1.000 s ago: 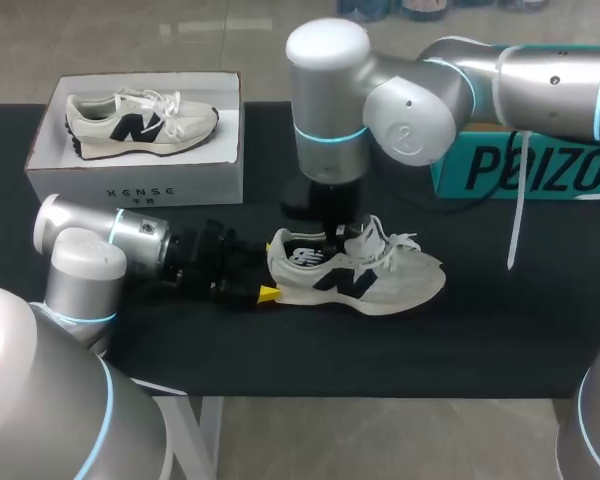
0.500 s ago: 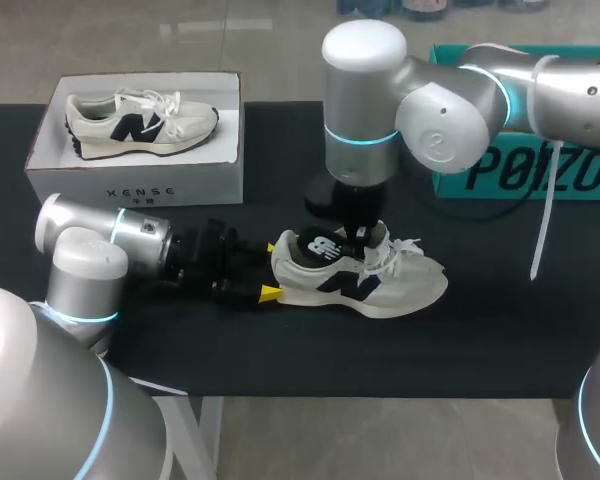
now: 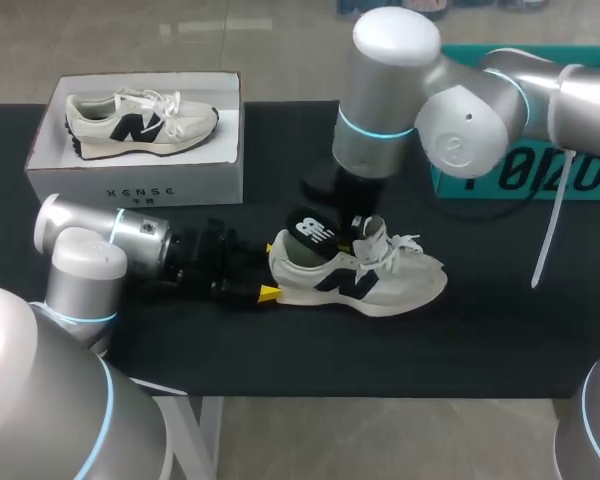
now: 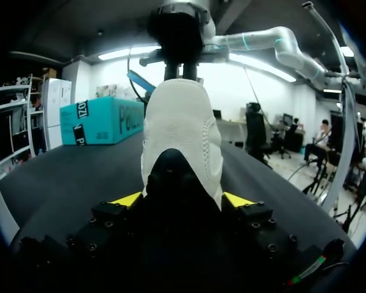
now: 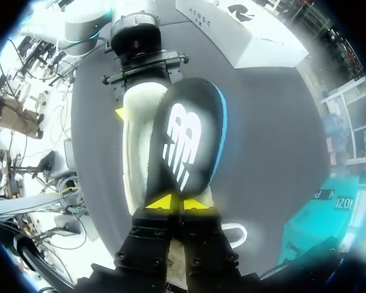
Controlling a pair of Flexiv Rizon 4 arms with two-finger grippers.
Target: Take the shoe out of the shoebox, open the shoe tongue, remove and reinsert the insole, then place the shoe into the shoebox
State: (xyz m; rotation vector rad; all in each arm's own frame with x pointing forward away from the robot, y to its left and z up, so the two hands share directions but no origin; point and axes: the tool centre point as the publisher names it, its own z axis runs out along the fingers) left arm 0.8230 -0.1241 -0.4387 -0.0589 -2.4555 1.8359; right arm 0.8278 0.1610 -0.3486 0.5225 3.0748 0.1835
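The insole [image 5: 186, 137] stands half out of the shoe [image 3: 360, 275], its heel end lifted clear of the opening and its front end hidden down inside, and the right gripper [image 5: 178, 202] pinches it near the tongue with its fingers pressed close together on the thin edge. I judge the insole light, floppy and easily creased, so it should be held by the edge close to its middle and drawn back along the length of the shoe, not bent upward. The shoe lies on its sole on the table [image 3: 480, 340], toe pointing to the right, with loose laces [image 3: 405, 245] spilling over the upper; it looks soft in the upper and firm at the heel. There the left gripper [image 4: 183, 198] clamps it from both sides, a good hold that should stop it sliding on the dark cloth. The shoebox [image 3: 130, 180] sits well apart at the far left, open, with a second shoe [image 3: 140, 120] lying in it, so room inside for this one looks tight. A teal box [image 3: 520, 180] stands at the far right behind the right arm. Open table lies ahead of the toe and toward the near edge, which is not far from the shoe's side.
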